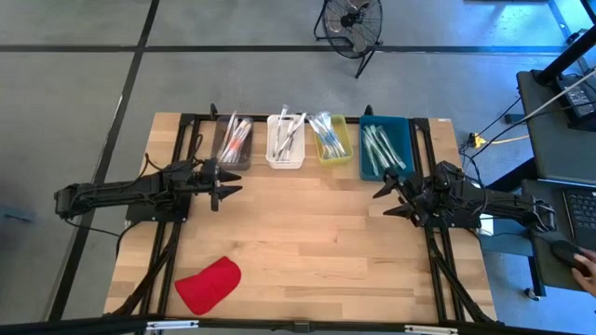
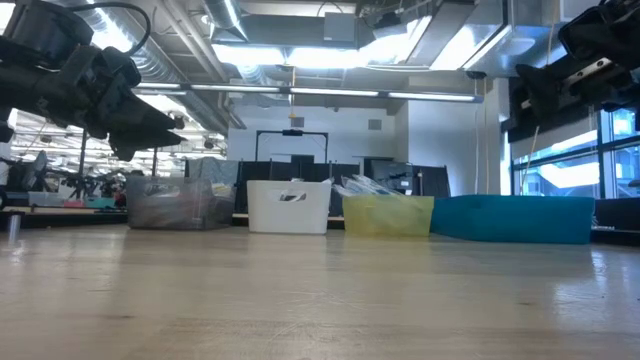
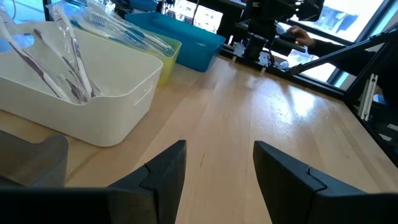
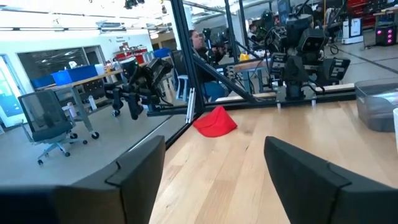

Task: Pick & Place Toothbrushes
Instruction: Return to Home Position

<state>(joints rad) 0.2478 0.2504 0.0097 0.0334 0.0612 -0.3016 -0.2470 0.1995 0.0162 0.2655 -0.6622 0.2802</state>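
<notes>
From above, my left gripper [image 1: 233,183] hangs over the table [image 1: 307,242] just before the grey bin [image 1: 223,160] and my right gripper [image 1: 382,203] near the blue bin [image 1: 406,140], while the toothbrushes [image 1: 380,149] lie in the four bins along the far edge, white bin [image 1: 285,165] and yellow bin [image 1: 346,140] between those two, and a red cloth [image 1: 209,285] lies near the front. Level with the tabletop, both my grippers are raised clear of the wood. Through my left wrist my fingers [image 3: 165,171] stand spread with nothing between them beside the white bin, and through my right wrist they gape wider and empty.
</notes>
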